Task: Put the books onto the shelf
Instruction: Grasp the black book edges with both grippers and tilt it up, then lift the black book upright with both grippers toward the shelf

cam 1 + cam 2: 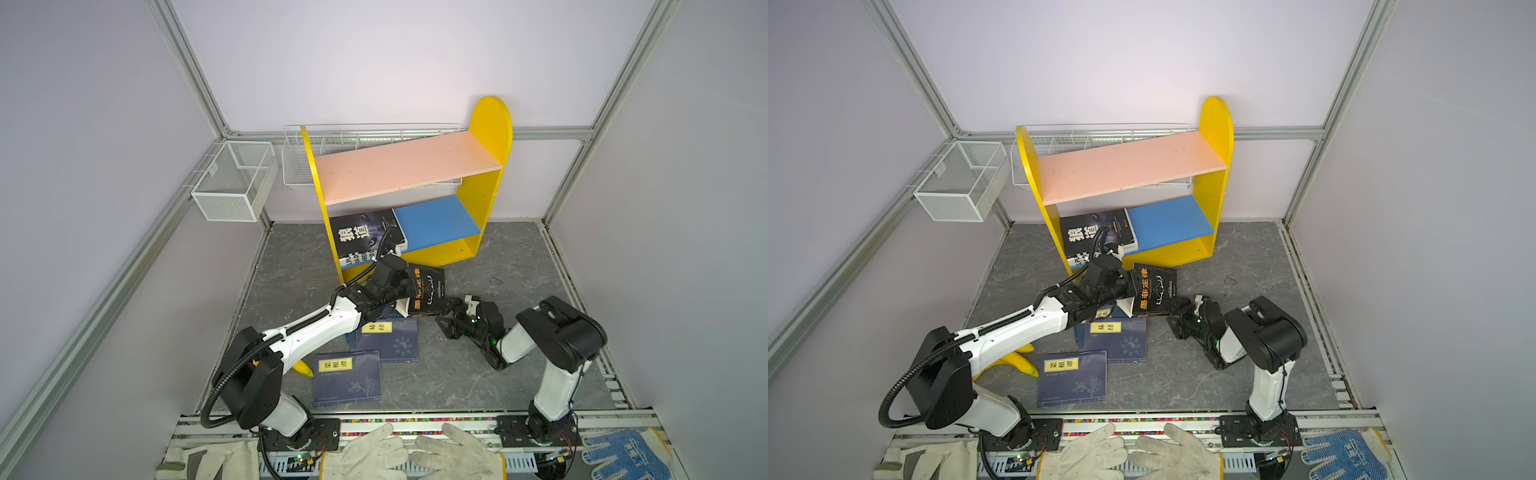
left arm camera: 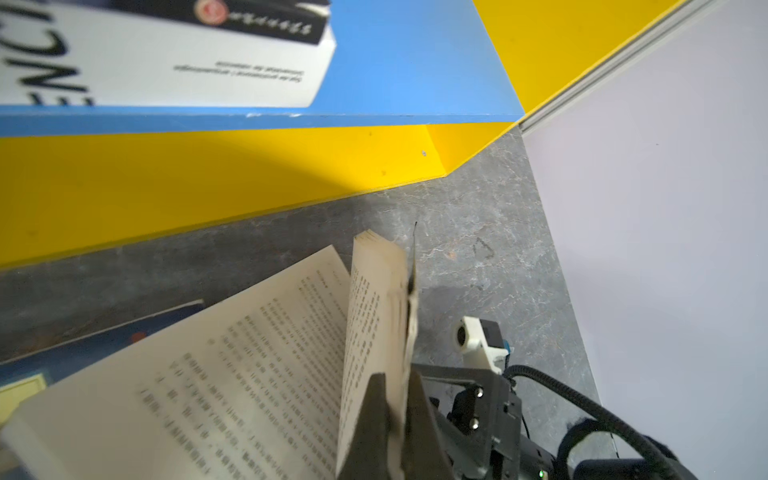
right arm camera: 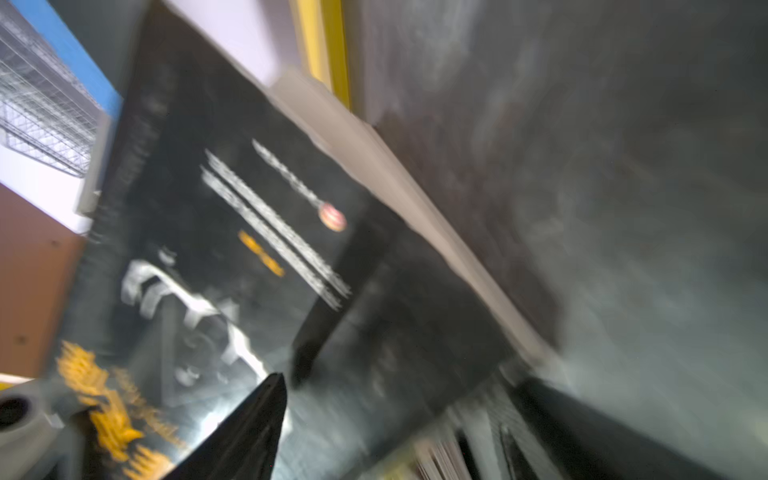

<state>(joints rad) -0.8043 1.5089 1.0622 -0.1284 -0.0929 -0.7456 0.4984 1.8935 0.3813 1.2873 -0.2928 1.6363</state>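
A black book [image 1: 428,291] with orange title hangs tilted above the floor in front of the yellow shelf [image 1: 490,137]. My left gripper [image 1: 409,297] is shut on its cover and a few pages [image 2: 374,316], and the rest of the pages [image 2: 249,353] have fallen open. My right gripper [image 1: 451,309] straddles the book's lower right corner, with its blurred fingers [image 3: 249,424] wide apart either side of the cover [image 3: 249,249]. Another black book [image 1: 361,232] lies on a thick white book [image 2: 166,62] on the blue lower board [image 1: 436,224]. Navy books [image 1: 390,340] [image 1: 347,378] lie on the floor.
A yellow banana [image 1: 1017,361] lies under my left arm. One white wire basket [image 1: 232,178] hangs on the left wall and another [image 1: 365,141] sits behind the shelf. White gloves [image 1: 415,453] and a blue glove [image 1: 623,453] rest at the front rail. The pink upper board [image 1: 407,166] is bare.
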